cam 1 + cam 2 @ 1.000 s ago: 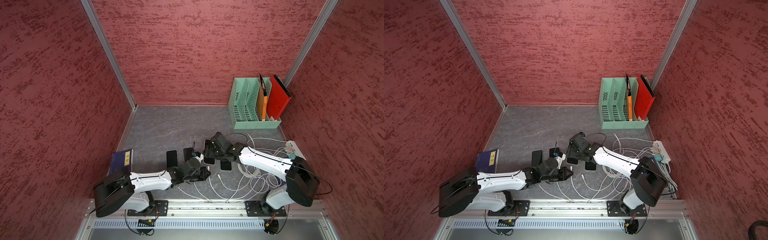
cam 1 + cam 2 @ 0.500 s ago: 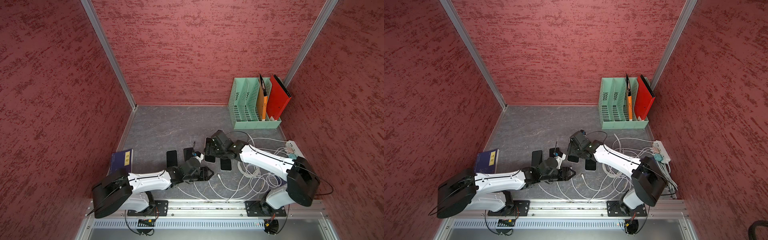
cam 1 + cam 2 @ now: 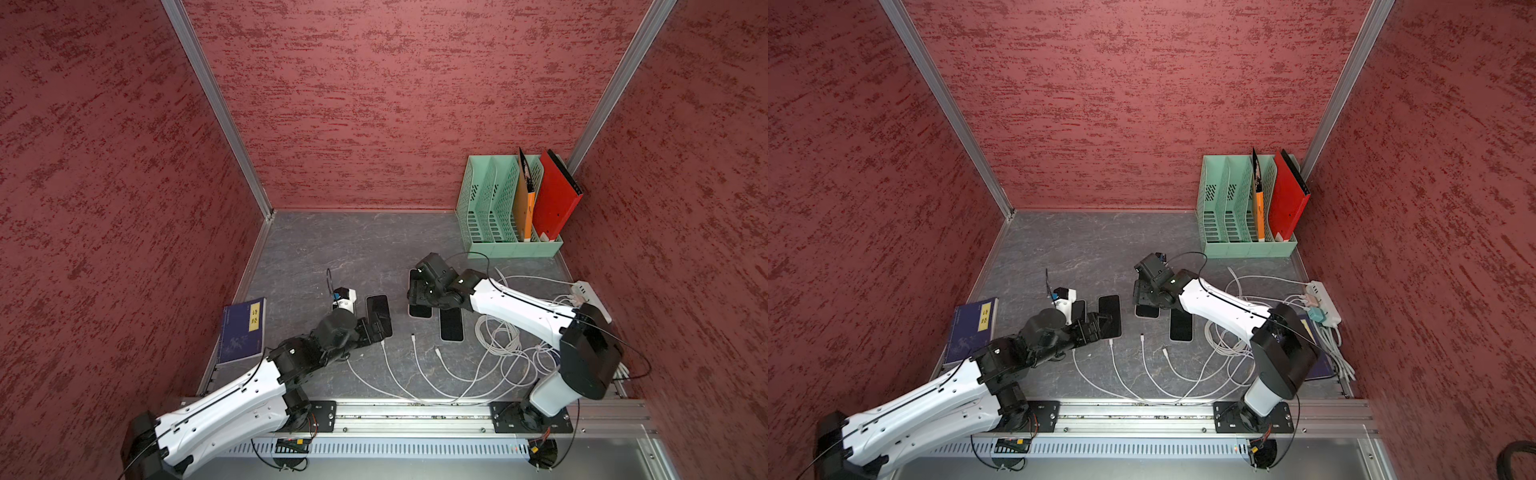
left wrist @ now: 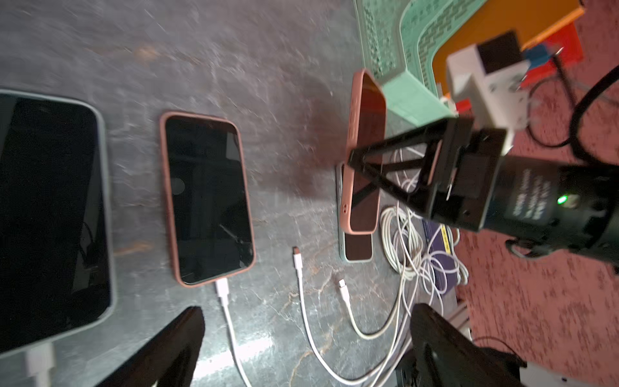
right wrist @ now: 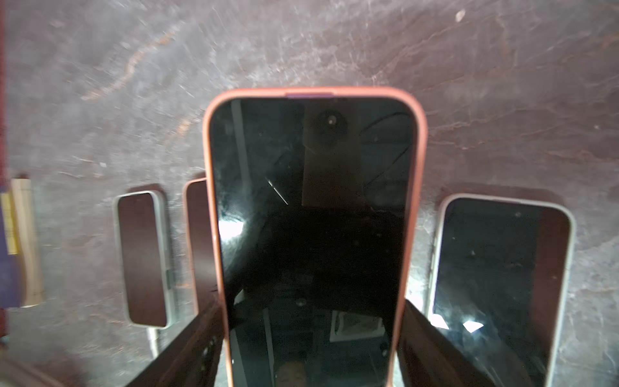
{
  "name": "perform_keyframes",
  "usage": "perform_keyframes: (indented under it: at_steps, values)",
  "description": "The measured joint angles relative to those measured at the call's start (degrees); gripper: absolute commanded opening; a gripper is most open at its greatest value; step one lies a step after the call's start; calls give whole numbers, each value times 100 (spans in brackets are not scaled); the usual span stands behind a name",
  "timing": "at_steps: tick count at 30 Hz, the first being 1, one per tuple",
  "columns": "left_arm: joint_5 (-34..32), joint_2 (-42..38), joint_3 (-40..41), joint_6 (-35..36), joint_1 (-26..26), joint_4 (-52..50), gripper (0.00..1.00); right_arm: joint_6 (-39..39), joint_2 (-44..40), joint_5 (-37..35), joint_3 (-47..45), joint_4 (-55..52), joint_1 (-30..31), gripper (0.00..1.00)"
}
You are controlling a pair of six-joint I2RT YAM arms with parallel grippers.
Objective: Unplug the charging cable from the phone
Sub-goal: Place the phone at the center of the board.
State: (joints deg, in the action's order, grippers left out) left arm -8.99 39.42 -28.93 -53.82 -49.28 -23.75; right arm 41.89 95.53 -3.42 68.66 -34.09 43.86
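My right gripper is shut on a pink-cased phone, one finger on each long edge. The left wrist view shows this phone lifted and tilted off the table, with no cable in its lower end. Two loose white cable plugs lie on the table in front of it. My left gripper is open and empty, raised over the table, its fingertips just short of a second pink-cased phone. That phone has a white charging cable plugged in. In both top views the left gripper covers its near end.
A pale-cased phone with a cable plugged in lies beside the left gripper. A green-cased phone lies to the right of the lifted one. A cable tangle and power strip lie at the right, a green file rack at the back right and a blue book at the left.
My left gripper has opened and moved left, back to the second pink-cased phone's near end. My right gripper has shifted slightly toward the back, still holding its phone.
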Motion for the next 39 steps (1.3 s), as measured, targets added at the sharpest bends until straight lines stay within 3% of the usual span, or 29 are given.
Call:
perform_keyframes:
  at_steps: [10,24,35,39]
  values:
    - [133,-365,380,-142,426,-413,100,-249,866,-138,168,-170,-4,31]
    - [302,-404,380,-28,476,-446,100,-358,1453,-330,415,-120,81,32]
    - [380,-448,382,-72,492,-402,100,-103,1416,-286,219,166,474,32]
    - [378,-367,380,-79,498,-361,100,31,1333,-179,116,238,531,38]
